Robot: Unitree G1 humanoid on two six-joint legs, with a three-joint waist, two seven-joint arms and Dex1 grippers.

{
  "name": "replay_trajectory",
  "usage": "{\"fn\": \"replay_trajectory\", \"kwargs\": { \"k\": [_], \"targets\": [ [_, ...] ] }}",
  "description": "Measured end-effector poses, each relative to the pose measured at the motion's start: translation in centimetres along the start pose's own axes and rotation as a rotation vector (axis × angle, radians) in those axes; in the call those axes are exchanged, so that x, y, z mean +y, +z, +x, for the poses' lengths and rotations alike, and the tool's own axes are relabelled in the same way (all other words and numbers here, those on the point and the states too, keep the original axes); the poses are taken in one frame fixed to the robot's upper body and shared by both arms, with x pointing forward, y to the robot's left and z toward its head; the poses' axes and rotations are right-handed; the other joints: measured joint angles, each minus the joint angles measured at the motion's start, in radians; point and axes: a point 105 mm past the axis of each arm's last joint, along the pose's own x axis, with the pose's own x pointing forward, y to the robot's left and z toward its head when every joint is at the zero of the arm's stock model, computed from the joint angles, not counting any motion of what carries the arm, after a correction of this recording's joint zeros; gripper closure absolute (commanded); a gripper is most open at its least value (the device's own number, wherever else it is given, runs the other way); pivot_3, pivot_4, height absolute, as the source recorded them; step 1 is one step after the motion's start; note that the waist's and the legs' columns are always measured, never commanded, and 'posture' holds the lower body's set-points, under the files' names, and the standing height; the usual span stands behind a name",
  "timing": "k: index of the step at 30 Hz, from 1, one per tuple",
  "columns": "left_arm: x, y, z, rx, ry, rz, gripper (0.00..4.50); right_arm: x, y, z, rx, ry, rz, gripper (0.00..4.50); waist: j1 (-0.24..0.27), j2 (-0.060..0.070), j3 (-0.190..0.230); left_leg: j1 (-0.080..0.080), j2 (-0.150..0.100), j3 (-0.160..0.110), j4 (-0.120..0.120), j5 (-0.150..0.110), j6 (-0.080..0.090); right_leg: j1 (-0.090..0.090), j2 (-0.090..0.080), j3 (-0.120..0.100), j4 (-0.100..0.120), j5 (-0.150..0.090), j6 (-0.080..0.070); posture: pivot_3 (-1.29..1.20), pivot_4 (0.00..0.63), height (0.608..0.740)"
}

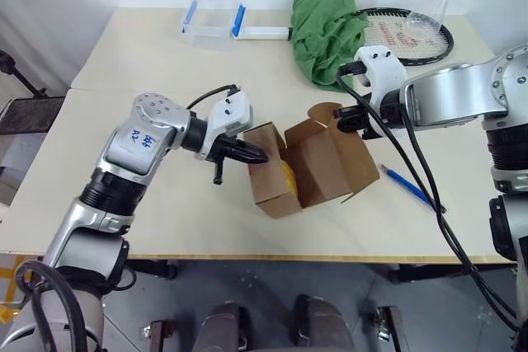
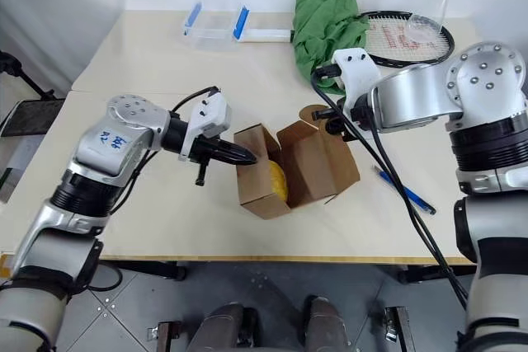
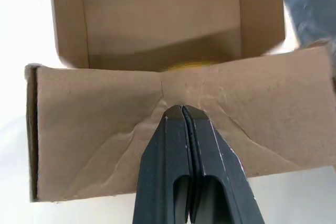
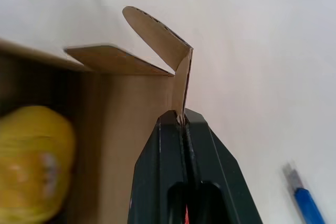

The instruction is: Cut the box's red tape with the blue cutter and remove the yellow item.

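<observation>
the box (image 1: 309,166) sits near the front edge of the table (image 1: 148,55), its lid already raised, so the cutting step reads as finished — no red tape can be made out across the seam in the head views. the blue cutter (image 1: 410,187) lies flat on the table to the right of the box, well clear of both grippers, which fits a tool that has done its job and been set down.

the yellow item (image 1: 288,176) is inside the open carton, showing between the left wall and the raised lid, so the removal is the part not yet done.

the left gripper (image 1: 254,155) has its fingers pressed together, tips against the box's left side wall; the left wrist view shows the cardboard creased around the point of contact, but whether a sliver of wall is pinched between the tips cannot be told. the right gripper (image 4: 181,116) is closed on the edge of a flap on the far right side of the box — the right wrist view shows the thin cardboard caught between its fingertips, with the yellow item (image 4: 31,161) below inside.

judging from this, the opening is being held wide from both sides, and what is left is to free one gripper, reach in and lift the yellow item out.

further back on the table lie a clear plastic container (image 1: 213,18), a green cloth (image 1: 326,26) and a racket (image 1: 408,35), none of them involved.
</observation>
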Motion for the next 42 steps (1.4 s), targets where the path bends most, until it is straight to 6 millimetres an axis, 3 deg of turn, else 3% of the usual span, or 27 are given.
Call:
{"fn": "replay_trajectory", "kwargs": {
  "k": [3,7,9,12,17,24,25,30,35,38,41,42],
  "targets": [
    [-0.1,-1.6,0.1,0.081,0.015,-0.010,4.50,-0.8,0.1,-0.3,-0.004,-0.023,0.009,4.48,0.014,0.000,0.000,0.000,-0.001,0.000,0.001,0.000,0.001,0.001,-0.001,0.000,0.000,0.000,0.000,0.00,0.150,0.740],
    [-1.0,-3.8,1.7,0.111,-0.019,-0.068,4.50,-1.5,-0.2,-0.4,0.000,-0.041,0.014,4.48,0.020,0.000,0.000,-0.002,0.000,-0.001,0.001,0.000,0.001,-0.001,0.000,-0.001,0.000,0.000,0.000,0.00,0.150,0.740],
    [-1.0,-3.7,1.9,0.105,-0.008,-0.067,4.50,-2.0,-0.8,-0.1,0.017,-0.053,0.027,4.48,0.021,0.000,0.000,-0.002,0.000,-0.001,0.001,0.000,0.001,-0.001,0.000,-0.001,-0.001,0.000,0.000,0.00,0.150,0.740],
    [-0.6,-3.3,2.4,0.080,0.022,-0.064,4.50,-2.5,-3.2,1.7,0.083,-0.050,0.081,4.48,0.020,-0.001,0.000,-0.002,-0.001,0.000,0.001,0.000,0.001,0.000,0.000,-0.001,-0.001,0.000,0.000,0.00,0.150,0.740],
    [-0.3,-3.4,3.0,0.069,0.043,-0.072,4.50,-1.8,-5.7,3.5,0.121,-0.013,0.133,4.48,0.018,-0.001,0.000,-0.002,0.000,0.000,0.000,0.000,0.001,-0.001,0.000,-0.001,-0.001,0.000,0.000,0.00,0.150,0.740],
    [0.2,-4.2,2.9,0.085,0.082,-0.065,4.50,-0.9,-5.3,3.9,-0.022,0.018,0.040,4.48,0.019,-0.001,0.000,-0.002,0.000,0.000,0.001,0.000,0.001,-0.001,0.000,0.000,0.000,0.000,0.000,0.00,0.150,0.740],
    [0.4,-4.3,3.0,0.082,0.100,-0.051,4.50,-1.1,-5.3,3.9,-0.051,0.028,0.018,4.05,0.023,-0.001,0.000,-0.002,-0.001,0.000,0.001,0.000,0.001,0.000,0.000,-0.001,0.000,0.000,0.000,0.00,0.150,0.740],
    [0.8,-4.5,3.2,0.061,0.144,-0.050,3.41,-1.9,-6.2,4.1,-0.056,0.079,-0.026,2.69,0.024,-0.001,0.000,-0.002,-0.001,0.000,0.001,0.000,0.001,-0.001,0.000,0.000,-0.001,0.000,0.000,0.00,0.150,0.740],
    [1.5,-4.1,2.2,0.024,0.187,-0.068,1.92,-3.5,-4.5,2.3,-0.156,0.107,-0.079,0.99,0.020,-0.001,0.000,-0.002,-0.001,0.000,0.001,0.000,0.001,-0.001,0.000,-0.001,-0.001,0.000,0.000,0.00,0.150,0.740],
    [2.1,-3.2,1.2,-0.001,0.203,-0.073,1.03,-4.2,-4.6,1.3,-0.176,0.138,-0.114,0.00,0.024,-0.001,0.000,-0.002,-0.001,0.000,0.001,0.000,0.001,-0.001,0.000,-0.001,-0.001,0.000,0.000,0.00,0.150,0.740],
    [3.4,-2.0,-1.1,-0.029,0.258,-0.071,0.14,-5.8,-5.1,0.0,-0.176,0.142,-0.148,0.00,0.027,-0.001,0.001,-0.003,-0.002,0.001,0.001,0.000,0.001,-0.001,0.000,-0.001,-0.001,0.000,0.001,0.00,0.150,0.740],
    [3.7,-1.3,-1.6,-0.046,0.268,-0.065,0.05,-6.4,-5.2,-0.6,-0.179,0.139,-0.162,0.00,0.029,-0.002,0.001,-0.003,-0.002,0.001,0.002,0.000,0.001,0.000,0.000,-0.001,-0.001,0.000,0.001,0.00,0.150,0.740]
  ]
}}
